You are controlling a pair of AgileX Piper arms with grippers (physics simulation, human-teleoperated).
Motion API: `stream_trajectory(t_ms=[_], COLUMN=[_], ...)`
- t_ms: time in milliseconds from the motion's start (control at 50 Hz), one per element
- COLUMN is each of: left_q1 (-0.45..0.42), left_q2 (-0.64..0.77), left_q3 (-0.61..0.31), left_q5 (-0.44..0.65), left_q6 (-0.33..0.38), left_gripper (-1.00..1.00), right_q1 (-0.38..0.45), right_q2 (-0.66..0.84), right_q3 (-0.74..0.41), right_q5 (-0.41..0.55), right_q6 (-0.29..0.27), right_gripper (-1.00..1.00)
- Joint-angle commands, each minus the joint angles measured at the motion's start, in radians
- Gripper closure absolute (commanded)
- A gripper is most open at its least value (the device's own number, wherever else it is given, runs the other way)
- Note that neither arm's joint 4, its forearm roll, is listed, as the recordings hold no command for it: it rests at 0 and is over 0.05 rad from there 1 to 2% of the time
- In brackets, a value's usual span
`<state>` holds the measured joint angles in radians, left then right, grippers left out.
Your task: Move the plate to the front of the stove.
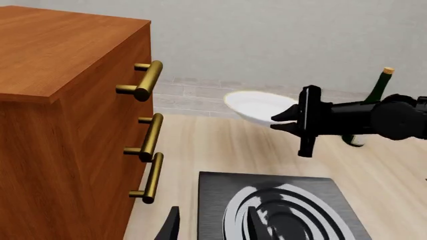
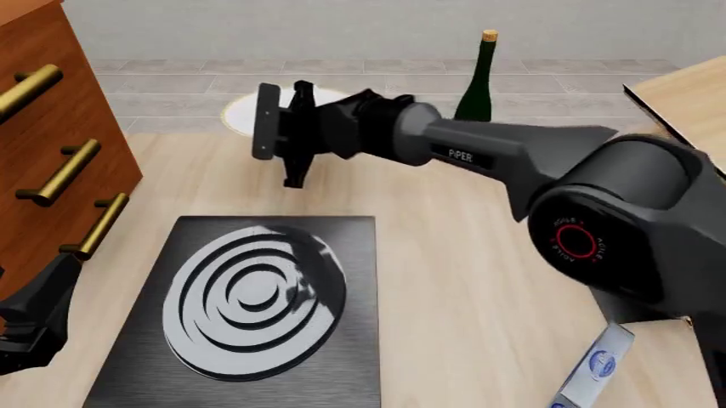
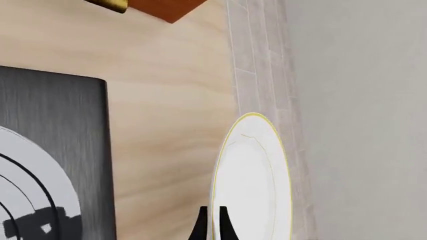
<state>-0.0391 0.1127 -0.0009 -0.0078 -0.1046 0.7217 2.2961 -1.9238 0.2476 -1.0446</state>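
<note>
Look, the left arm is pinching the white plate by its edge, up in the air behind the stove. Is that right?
Not quite: it's the right gripper pinching the plate by its edge, as the front view shows. The left gripper waits low beside the stove, holding nothing. The rest is right: the plate is up behind the stove.

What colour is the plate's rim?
Thin gold-yellow, around a white plate; the right wrist view shows it best.

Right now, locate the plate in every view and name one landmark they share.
Left wrist view: plate mid-frame, above the stove, in the right gripper.
Front view: plate top left, behind that gripper.
Right wrist view: plate edge-on, lower centre.
Shared landmark: the stove.
</note>
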Motion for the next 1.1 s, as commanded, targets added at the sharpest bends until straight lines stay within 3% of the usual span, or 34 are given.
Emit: stream_trajectory(t_ms=[20,380,1100], left_q1=[0.000,0.000,0.000], left_q2=[-0.001,-0.005,0.000], left_q3=[0.000,0.000,0.000], left_q5=[0.001,0.004,0.000], left_q6=[0.000,0.000,0.000], left_gripper=[-1.00,-1.00,-1.00], right_q1=[-0.002,-0.017,-0.015], right_q2=[0.061,0.131,0.184], right_q3=[-0.119,-0.169,-0.130], right_q5=[0.061,0.074,0.041], right_q6=[0.039,0.068,0.104], right_gripper=[1.00,1.00,1.00])
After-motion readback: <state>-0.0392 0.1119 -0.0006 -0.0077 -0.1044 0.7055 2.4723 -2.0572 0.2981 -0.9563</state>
